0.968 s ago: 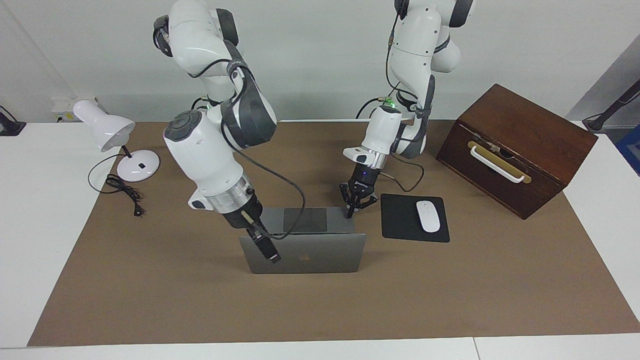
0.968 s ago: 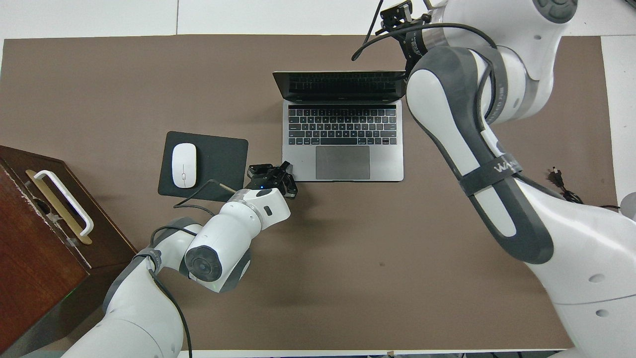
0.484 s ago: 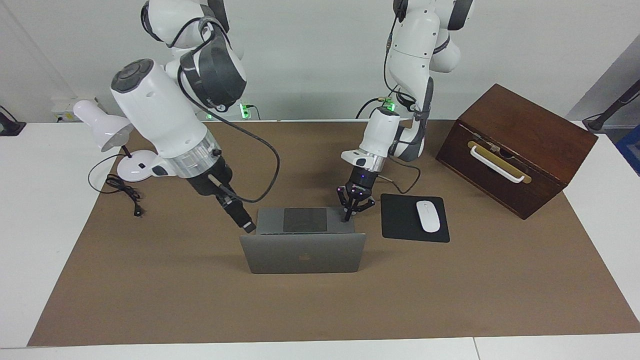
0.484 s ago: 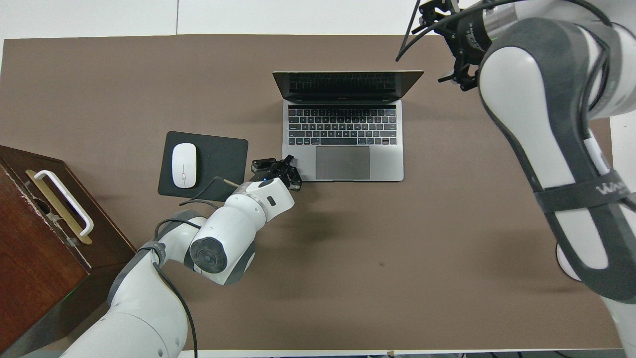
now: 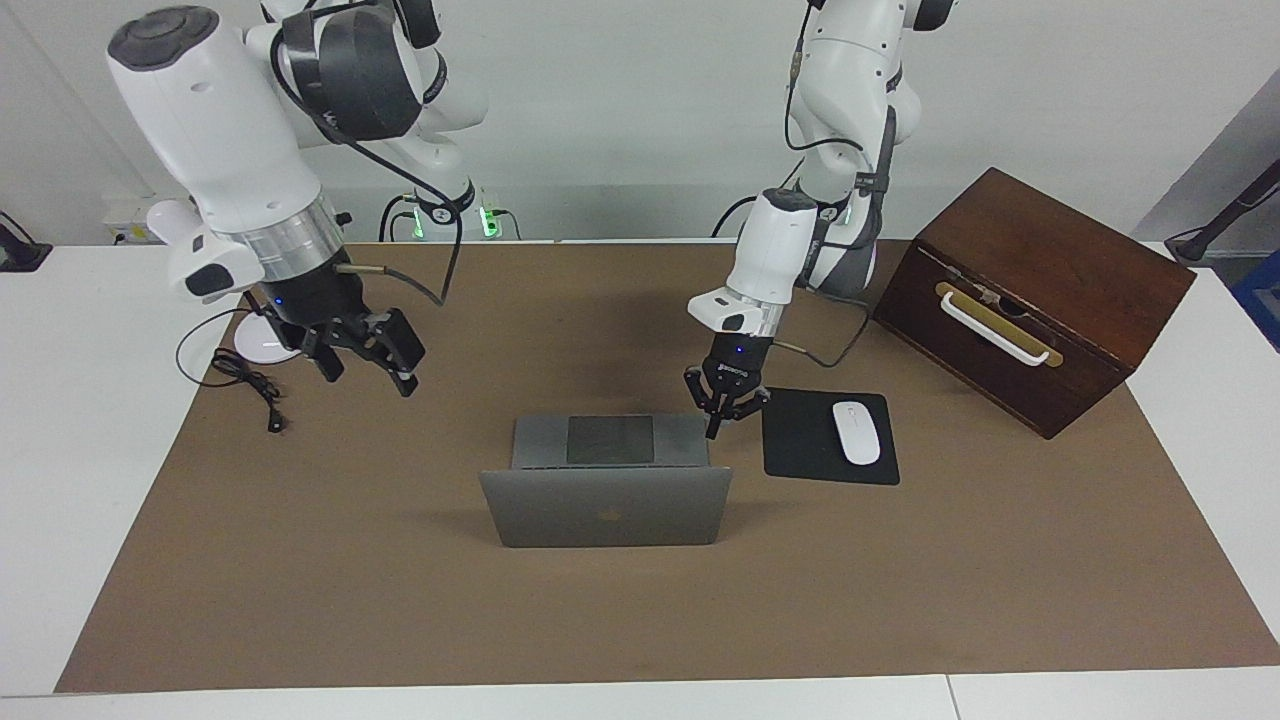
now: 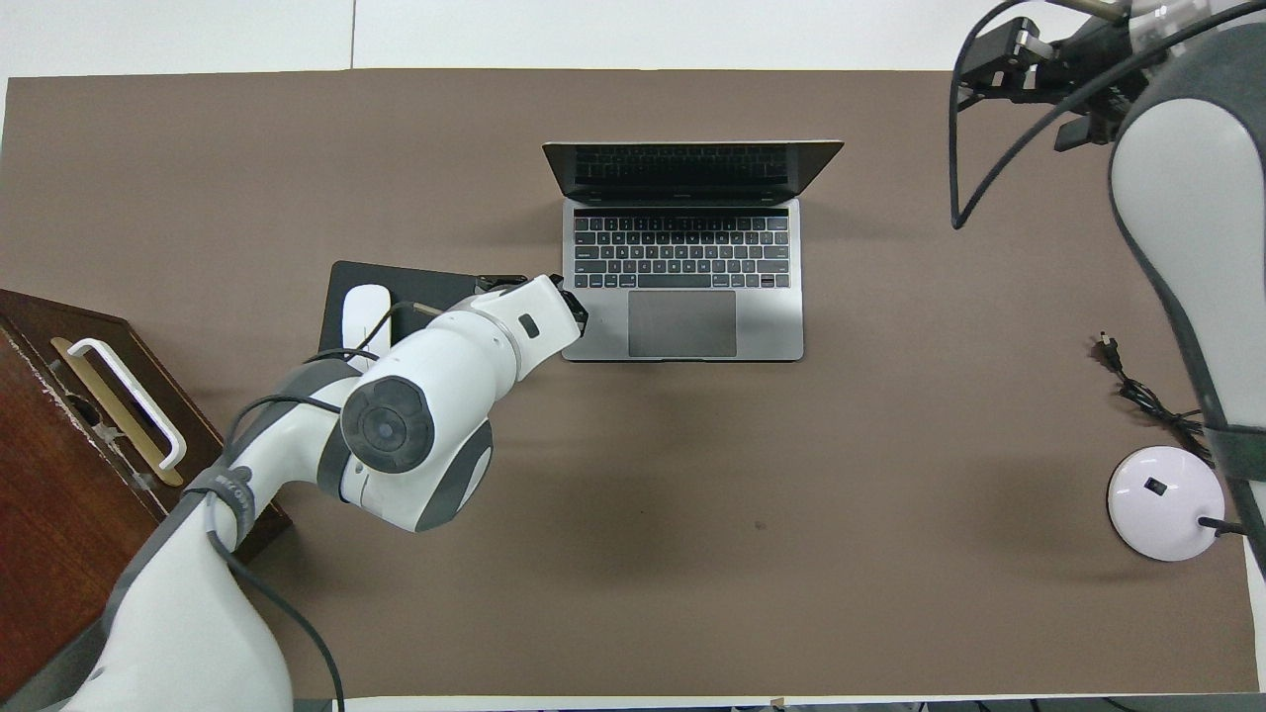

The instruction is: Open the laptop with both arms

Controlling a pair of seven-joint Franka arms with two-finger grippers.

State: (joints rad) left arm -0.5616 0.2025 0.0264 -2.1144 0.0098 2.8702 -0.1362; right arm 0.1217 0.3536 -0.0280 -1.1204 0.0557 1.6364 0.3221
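The silver-grey laptop (image 5: 605, 515) stands open in the middle of the brown mat, its lid upright with the logo facing away from the robots. Its keyboard deck (image 6: 682, 326) lies flat. My left gripper (image 5: 722, 415) hangs with fingers together, tips pointing down at the deck's corner beside the mouse pad; I cannot tell if it touches. In the overhead view its wrist (image 6: 524, 321) hides the fingers. My right gripper (image 5: 368, 372) is open and empty, raised over the mat toward the right arm's end, clear of the laptop. It also shows in the overhead view (image 6: 1034, 89).
A black mouse pad (image 5: 800, 445) with a white mouse (image 5: 856, 432) lies beside the laptop. A dark wooden box (image 5: 1030, 290) with a white handle stands at the left arm's end. A white lamp base (image 6: 1162, 499) and its cable (image 5: 245, 385) are at the right arm's end.
My right gripper left the laptop's lid, rose and swung away toward the lamp. My left gripper lifted slightly at the deck's corner. The laptop stays open.
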